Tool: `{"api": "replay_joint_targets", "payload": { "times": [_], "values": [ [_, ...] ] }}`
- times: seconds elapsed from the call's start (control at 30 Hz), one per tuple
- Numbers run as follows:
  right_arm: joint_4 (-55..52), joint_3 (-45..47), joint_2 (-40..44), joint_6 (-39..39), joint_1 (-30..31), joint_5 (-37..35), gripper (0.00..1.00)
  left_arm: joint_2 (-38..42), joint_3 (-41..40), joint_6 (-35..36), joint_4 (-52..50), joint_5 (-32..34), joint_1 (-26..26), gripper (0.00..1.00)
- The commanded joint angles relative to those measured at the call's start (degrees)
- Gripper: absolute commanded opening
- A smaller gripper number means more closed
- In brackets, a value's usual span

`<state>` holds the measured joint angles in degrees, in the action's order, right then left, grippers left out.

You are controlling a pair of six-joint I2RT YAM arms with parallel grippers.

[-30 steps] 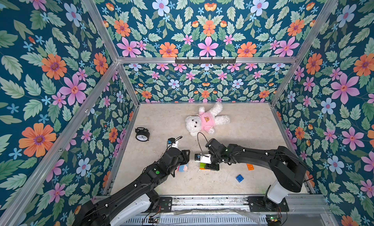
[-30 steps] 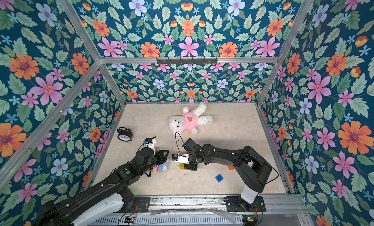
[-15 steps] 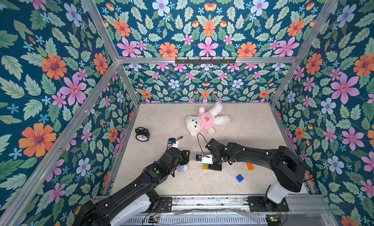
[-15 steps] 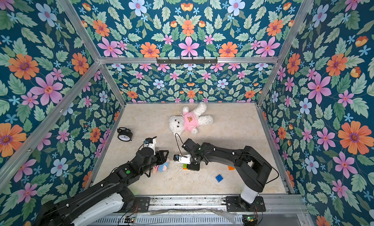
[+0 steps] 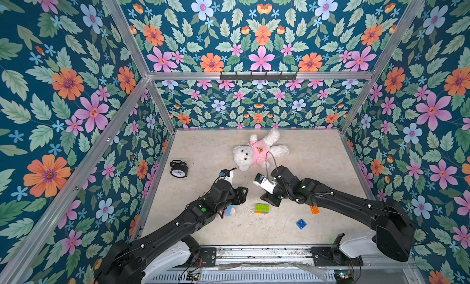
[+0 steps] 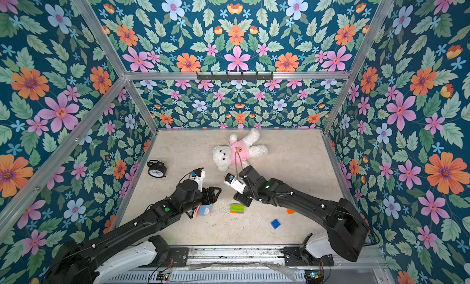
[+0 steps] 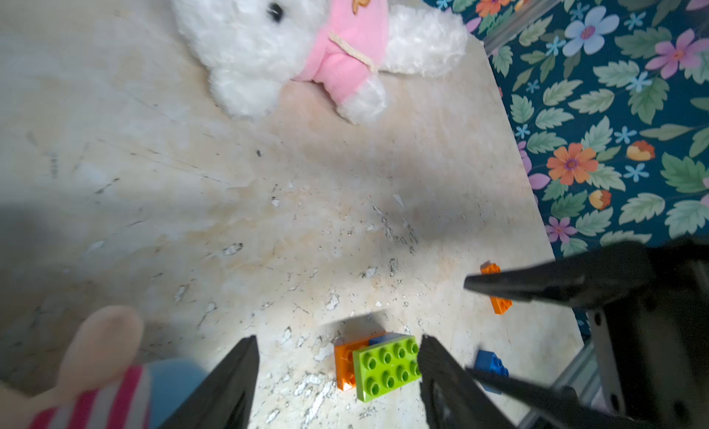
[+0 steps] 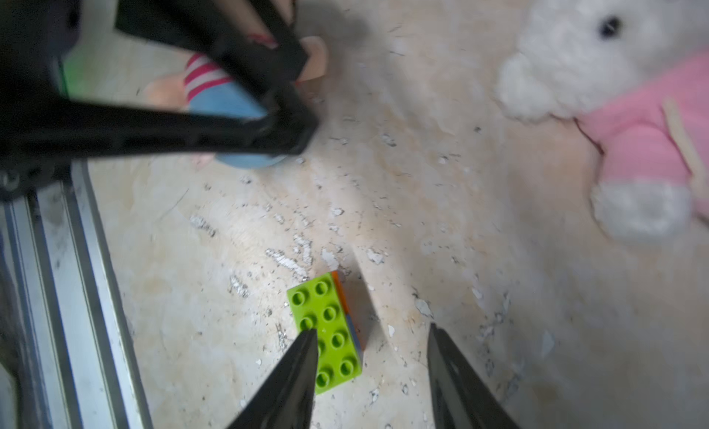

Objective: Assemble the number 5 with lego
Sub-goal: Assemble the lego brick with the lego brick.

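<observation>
Lime-green studded plastic tops the stacked block (image 5: 262,208) (image 8: 330,331), with a thin blue layer and an orange brick showing under it. It lies flat on the scuffed, chipped beige tabletop (image 5: 203,153), near the front middle, between your two grippers and touching neither. Your left gripper (image 7: 338,340) has its black tapered fingers spread wide with nothing pinched; in both top views it hangs just beside a small soft doll (image 5: 230,211) with a red-striped top and blue bottom. Your right gripper (image 8: 372,331) is spread too and empty, its pointed tips over the block's near end in the wrist view. A loose orange brick (image 5: 314,209), rectangular and studded, lies partly under your right arm, apart from the block. A loose blue brick (image 5: 301,223), square and glossy, lies nearer the front rail, apart from both. A fluffy white plush bear (image 5: 256,153) in a pink knit shirt sprawls toward the back. A round black alarm clock (image 5: 178,169) lies near the left wall. The walls (image 5: 76,92) are flat floral print, framed in aluminium.
</observation>
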<state>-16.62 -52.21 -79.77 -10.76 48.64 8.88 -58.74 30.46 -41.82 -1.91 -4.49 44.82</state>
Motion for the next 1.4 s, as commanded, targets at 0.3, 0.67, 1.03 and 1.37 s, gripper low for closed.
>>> {"api": "replay_joint_targets", "payload": {
  "times": [0.3,0.67,1.03,1.37],
  "values": [
    [10.6,14.6,7.4,54.8,-2.1,3.1,0.52,-14.5,4.0,-0.7,-0.6,-7.6,7.0,0.7],
    [9.1,12.8,0.2,51.9,1.2,6.3,0.49,-19.7,7.5,2.0,-3.6,-8.5,7.8,0.74],
    [7.2,13.8,-0.6,51.5,1.5,3.6,0.46,-22.8,8.8,3.2,-4.4,-9.0,8.0,0.73],
    [8.2,14.0,-1.3,52.0,1.5,2.7,0.45,-24.0,9.0,3.2,-3.3,-8.6,8.0,0.73]
  ]
}}
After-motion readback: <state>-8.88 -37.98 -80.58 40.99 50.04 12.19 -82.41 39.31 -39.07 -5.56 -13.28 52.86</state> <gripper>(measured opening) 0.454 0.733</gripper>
